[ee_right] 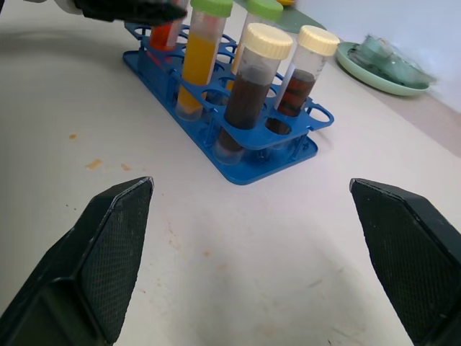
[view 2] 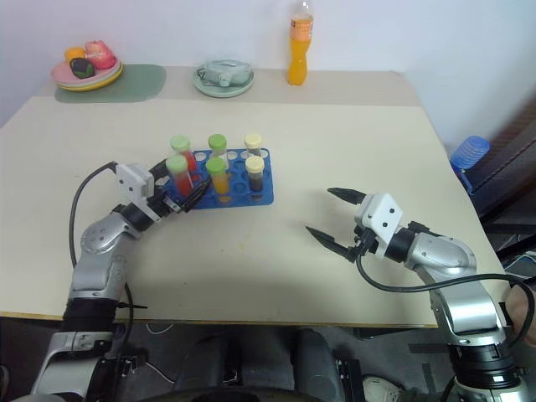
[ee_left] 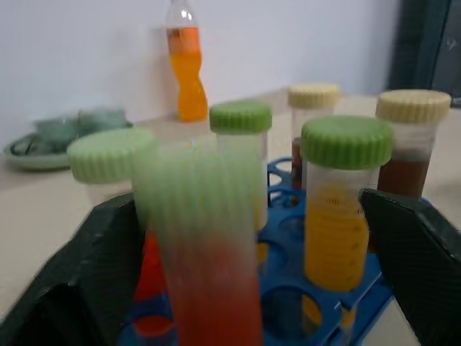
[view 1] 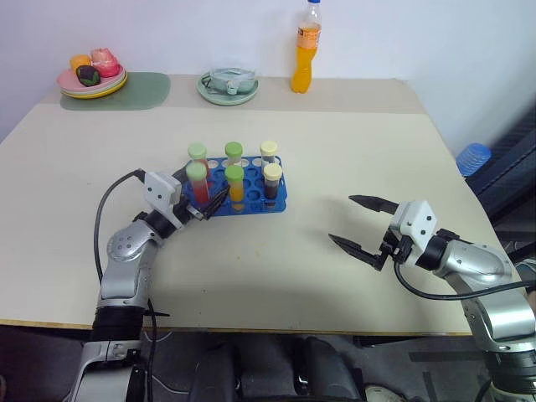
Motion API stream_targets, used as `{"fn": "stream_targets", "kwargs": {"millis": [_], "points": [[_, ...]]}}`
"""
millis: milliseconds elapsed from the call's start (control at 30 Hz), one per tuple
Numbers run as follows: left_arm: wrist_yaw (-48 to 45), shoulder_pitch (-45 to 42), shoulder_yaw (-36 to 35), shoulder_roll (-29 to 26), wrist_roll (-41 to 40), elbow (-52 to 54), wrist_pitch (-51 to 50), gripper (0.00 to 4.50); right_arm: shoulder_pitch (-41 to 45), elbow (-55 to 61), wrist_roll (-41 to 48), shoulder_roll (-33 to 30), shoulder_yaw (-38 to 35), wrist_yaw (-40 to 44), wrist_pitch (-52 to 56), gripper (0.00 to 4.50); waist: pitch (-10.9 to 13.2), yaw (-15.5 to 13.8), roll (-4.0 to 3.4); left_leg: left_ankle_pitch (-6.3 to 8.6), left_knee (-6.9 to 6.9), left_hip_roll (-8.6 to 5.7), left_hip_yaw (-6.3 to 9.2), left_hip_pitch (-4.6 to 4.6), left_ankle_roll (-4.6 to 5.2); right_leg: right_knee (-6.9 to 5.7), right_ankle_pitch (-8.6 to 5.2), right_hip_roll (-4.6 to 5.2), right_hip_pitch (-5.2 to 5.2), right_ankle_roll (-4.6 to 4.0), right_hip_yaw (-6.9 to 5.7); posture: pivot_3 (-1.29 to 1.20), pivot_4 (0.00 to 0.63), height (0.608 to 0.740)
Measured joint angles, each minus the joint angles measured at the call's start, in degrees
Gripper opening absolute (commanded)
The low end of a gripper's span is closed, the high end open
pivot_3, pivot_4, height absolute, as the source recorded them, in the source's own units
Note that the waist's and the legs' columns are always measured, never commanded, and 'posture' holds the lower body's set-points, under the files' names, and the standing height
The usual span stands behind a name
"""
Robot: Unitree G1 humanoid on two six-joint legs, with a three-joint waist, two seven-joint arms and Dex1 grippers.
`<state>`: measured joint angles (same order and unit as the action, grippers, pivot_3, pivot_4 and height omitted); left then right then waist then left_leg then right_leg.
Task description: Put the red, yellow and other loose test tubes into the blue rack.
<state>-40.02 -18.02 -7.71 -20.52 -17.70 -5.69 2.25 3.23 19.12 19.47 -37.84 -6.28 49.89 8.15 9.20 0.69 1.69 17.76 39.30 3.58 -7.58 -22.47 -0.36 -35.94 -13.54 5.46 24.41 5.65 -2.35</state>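
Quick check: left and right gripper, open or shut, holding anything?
Left gripper: open, fingers either side of the red test tube standing in the blue rack.
Right gripper: open, holding nothing.

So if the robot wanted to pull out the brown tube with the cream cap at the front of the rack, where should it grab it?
Probably by the cream cap and the clear neck just under it, on the brown tube. It stands upright in the blue rack, which hides its lower part. Coming from the open table side looks easiest, since other tubes crowd behind it; then lift straight up.
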Motion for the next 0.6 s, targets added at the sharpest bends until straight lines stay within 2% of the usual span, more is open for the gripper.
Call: {"fn": "stream_targets", "kwargs": {"millis": [233,467,600], "points": [[-1.7,2.3,-0.5,-4.0,-2.3,4.9,-3.2,4.47,0.0,-0.6,0.1,0.8,0.0,-0.1,-0.5,4.50,0.0,0.0,0.00,-0.01,0.00,0.00,-0.01,0.01,-0.02,0.00,0.00,0.00,0.00,-0.01,0.00,0.00,0.150,0.740],[-5.3,10.9,-5.1,-13.3,-4.5,9.3,-5.9,4.47,-2.6,-0.8,1.1,0.9,-1.6,-1.2,-0.9,4.50,0.0,0.0,-0.02,0.01,-0.04,0.03,-0.02,0.03,0.01,0.01,-0.02,0.01,0.01,-0.03,0.00,0.00,0.150,0.740],[-9.1,14.8,-7.8,-16.6,-7.4,10.0,-7.7,4.47,-4.2,0.5,2.4,0.9,-3.7,-2.4,0.3,4.50,0.0,-0.1,-0.03,0.01,-0.05,0.03,-0.02,0.02,0.01,0.02,-0.02,0.02,0.01,-0.04,0.00,0.00,0.150,0.740]]}}
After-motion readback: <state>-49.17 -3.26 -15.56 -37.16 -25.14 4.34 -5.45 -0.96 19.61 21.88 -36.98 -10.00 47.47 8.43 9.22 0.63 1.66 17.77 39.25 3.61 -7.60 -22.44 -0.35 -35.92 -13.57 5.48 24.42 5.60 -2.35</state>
